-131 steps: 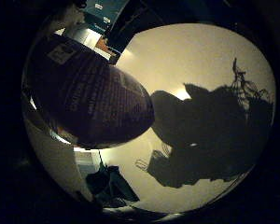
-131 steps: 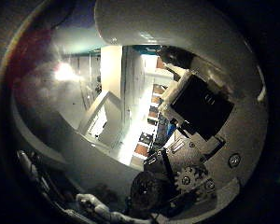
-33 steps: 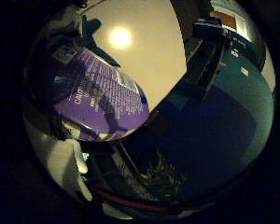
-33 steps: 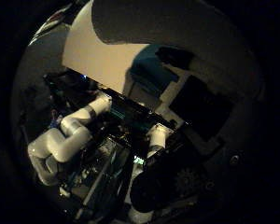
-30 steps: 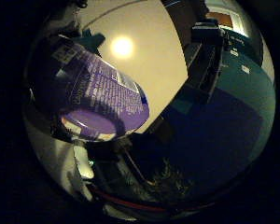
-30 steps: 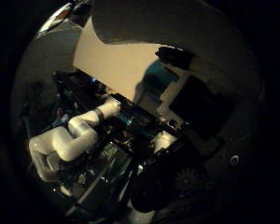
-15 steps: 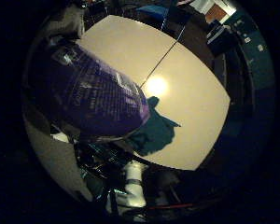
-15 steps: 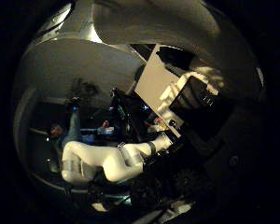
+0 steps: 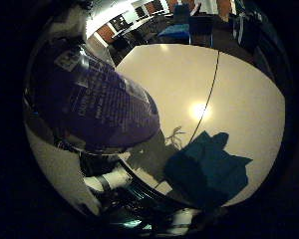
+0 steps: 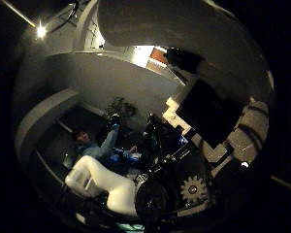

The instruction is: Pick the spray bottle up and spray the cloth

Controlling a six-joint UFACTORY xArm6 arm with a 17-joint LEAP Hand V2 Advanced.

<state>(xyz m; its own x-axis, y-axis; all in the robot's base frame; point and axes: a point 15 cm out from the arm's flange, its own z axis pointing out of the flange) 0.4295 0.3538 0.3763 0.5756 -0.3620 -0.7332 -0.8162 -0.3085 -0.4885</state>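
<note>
The spray bottle (image 9: 90,100), with a purple printed label, fills much of the right little finger side palm view and lies close against the palm. Its white body (image 10: 170,29) curves across the right thumb side palm view. My right hand (image 10: 209,116) has black and white fingers curled beside that white body. A blue cloth (image 9: 211,167) lies crumpled on the white table (image 9: 179,80), below and away from the bottle. The bottle's spray head is not in view.
A dark seam runs across the table top, with a lamp glare on it (image 9: 199,110). Dark chairs and furniture (image 9: 179,25) stand past the table's far edge. The white robot arm (image 10: 102,184) and a potted plant (image 10: 116,105) show in the thumb side view.
The whole picture has swung, so the hand has turned. The table top and the blue cloth have shifted in the little finger side view. The bottle has stayed in place against the palm.
</note>
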